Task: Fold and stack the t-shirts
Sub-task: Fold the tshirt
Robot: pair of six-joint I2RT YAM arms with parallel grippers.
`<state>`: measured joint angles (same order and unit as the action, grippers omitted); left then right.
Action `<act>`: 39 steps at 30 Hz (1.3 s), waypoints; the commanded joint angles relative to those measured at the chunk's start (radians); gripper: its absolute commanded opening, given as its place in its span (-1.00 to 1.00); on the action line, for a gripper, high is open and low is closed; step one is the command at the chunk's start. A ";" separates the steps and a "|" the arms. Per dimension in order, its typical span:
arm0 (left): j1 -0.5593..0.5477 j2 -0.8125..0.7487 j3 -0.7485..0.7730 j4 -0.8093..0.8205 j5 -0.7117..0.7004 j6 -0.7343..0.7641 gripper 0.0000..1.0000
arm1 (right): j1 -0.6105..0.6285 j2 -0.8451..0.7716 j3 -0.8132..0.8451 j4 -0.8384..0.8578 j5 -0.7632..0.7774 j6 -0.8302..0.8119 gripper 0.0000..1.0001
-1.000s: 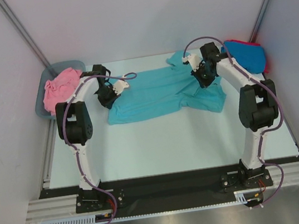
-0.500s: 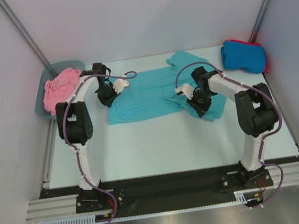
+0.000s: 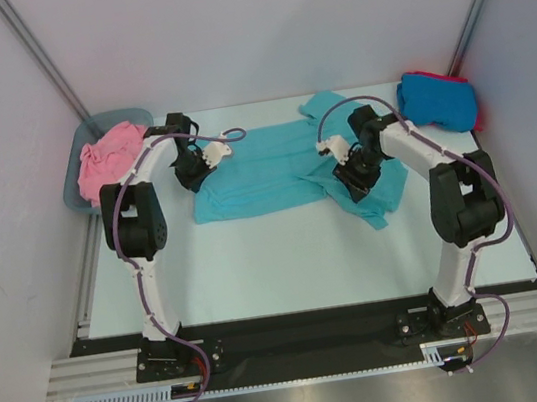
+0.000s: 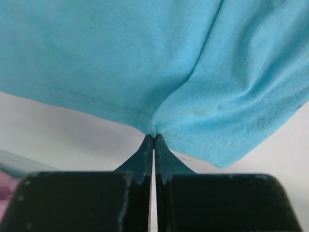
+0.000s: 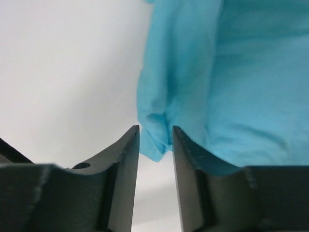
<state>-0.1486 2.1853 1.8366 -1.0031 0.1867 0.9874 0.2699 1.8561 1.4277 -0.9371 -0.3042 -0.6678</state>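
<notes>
A teal t-shirt (image 3: 263, 166) lies spread across the back middle of the table. My left gripper (image 3: 191, 179) is shut on its left hem, and the left wrist view shows the tips (image 4: 153, 137) pinching a pucker of teal cloth (image 4: 145, 58). My right gripper (image 3: 350, 177) sits over the shirt's right part with its jaws apart. In the right wrist view a loose teal corner (image 5: 155, 145) hangs between the fingers (image 5: 128, 150) unclamped. A pink t-shirt (image 3: 106, 160) is bunched in the tub. A folded bright blue t-shirt (image 3: 434, 100) rests on a red one (image 3: 479, 111).
The grey-blue plastic tub (image 3: 124, 116) stands at the back left corner against the wall. The blue and red stack sits at the back right corner. Bare pale table (image 3: 287, 259) stretches between the teal shirt and the arm bases. Frame posts rise at both back corners.
My right gripper came forward from the shirt's back right, dragging that side nearer, then opened and let the cloth go. The left gripper has stayed shut on the hem.
</notes>
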 commanded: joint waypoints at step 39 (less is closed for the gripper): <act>-0.016 -0.070 -0.005 0.027 0.008 -0.043 -0.99 | -0.288 0.018 -0.217 -0.070 -0.121 0.049 -0.38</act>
<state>-0.1505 2.1841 1.8381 -0.9928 0.1783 0.9642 0.0013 1.8568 1.2106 -1.1084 -0.4801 -0.6781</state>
